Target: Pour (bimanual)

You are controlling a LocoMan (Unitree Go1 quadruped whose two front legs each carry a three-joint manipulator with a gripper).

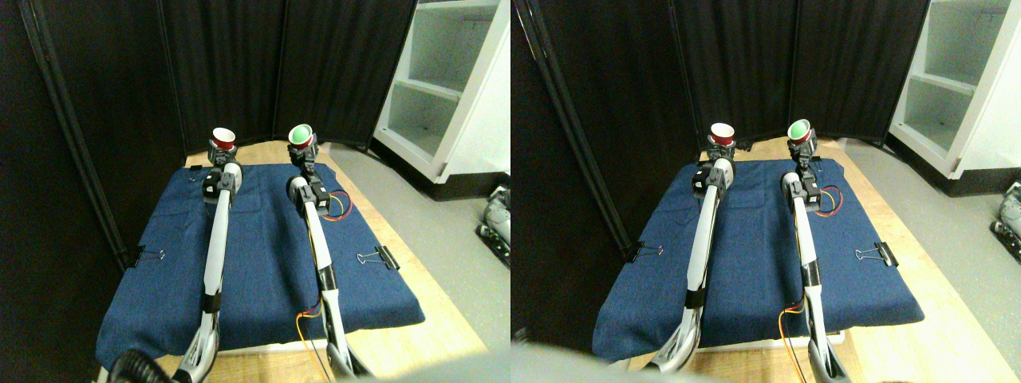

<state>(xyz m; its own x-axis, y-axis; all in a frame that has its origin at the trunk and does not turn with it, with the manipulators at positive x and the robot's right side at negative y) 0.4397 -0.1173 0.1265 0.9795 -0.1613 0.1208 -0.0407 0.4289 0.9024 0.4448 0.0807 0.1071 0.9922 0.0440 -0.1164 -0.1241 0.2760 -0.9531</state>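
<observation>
Two cups are up off the cloth, one per hand. Left hand [222, 150] is gripping the red cup [223, 138]; right hand [304, 148] is gripping the green cup [301, 135]. Both cups are sitting in closed jaws at the far end of the blue cloth [263, 263].

Key relation: the cups are sitting side by side, clearly apart, at about the same height, with the red one to the left of the green one. The gap between them is running left-right, so the pour likely needs one arm closing sideways toward the other. Green cup is tilting, its mouth facing the camera and slightly left; the red one is looking closer to upright, mouth angled up. Can't tell which one holds contents, or which is the receiver.

Room: dark curtain [239, 64] is hanging close behind both cups, so little space further out. Open space is lying between the arms and back toward the robot. White shelf unit [447, 88] is standing well off to the right, clear of the right arm. Binder clips [381, 257] are pinning the cloth to the worktop [431, 311] edges, low and out of the way. Loose wires [339, 206] by the right arm are a possible snag on wrist roll.
</observation>
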